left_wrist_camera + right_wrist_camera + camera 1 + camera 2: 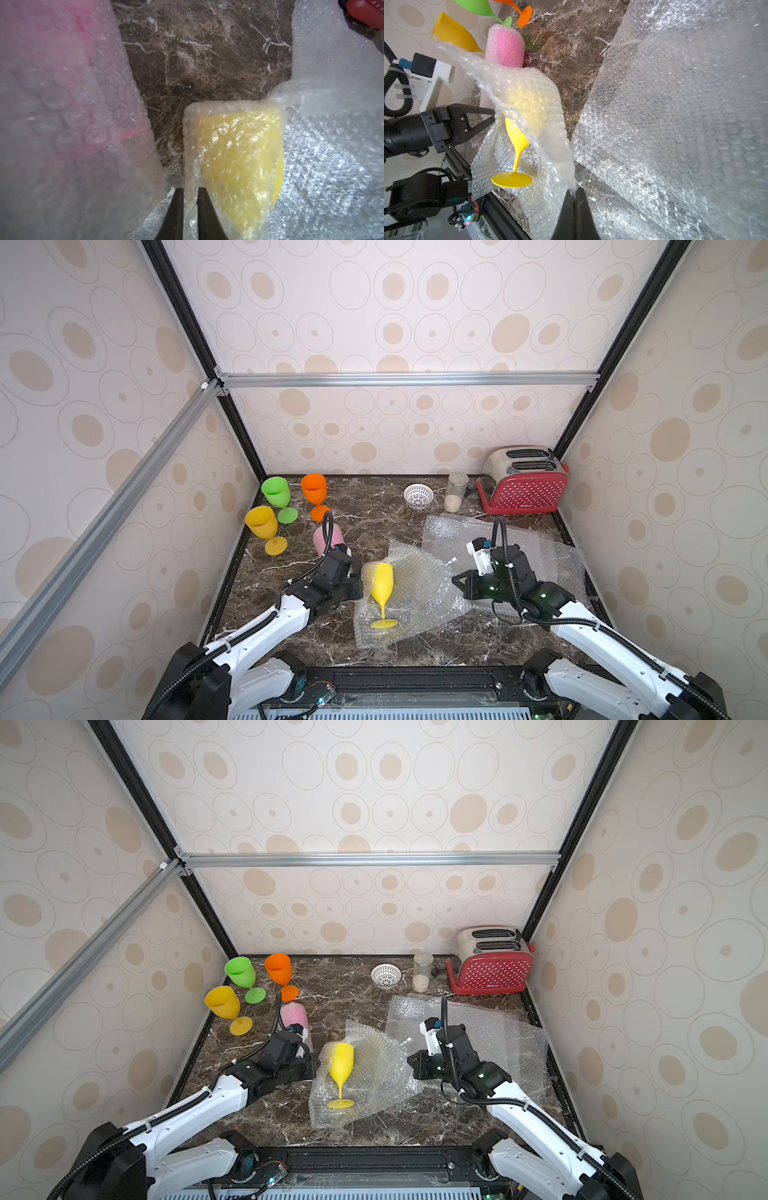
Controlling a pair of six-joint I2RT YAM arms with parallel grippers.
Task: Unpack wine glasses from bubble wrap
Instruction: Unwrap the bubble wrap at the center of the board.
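Right tool point(575, 192) tight on bubble wrap point(529, 99) edge; left tool point(190, 190) slightly apart, wrap between, beside yellow glass point(517, 135).

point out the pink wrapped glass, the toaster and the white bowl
pink wrapped glass point(505, 46), right wrist view, middle of the wrapped cup
toaster point(525, 493), in a top view, red dotted side
white bowl point(418, 495), in a top view, perforated inner wall

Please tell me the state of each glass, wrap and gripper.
green glass: upright, unwrapped
orange glass: upright, unwrapped
standing yellow glass: upright, unwrapped
lying yellow glass: partly uncovered
pink glass: lying, wrapped
flat bubble wrap: spread
right gripper: shut on opened bubble wrap
left gripper: around opened bubble wrap, grip unclear
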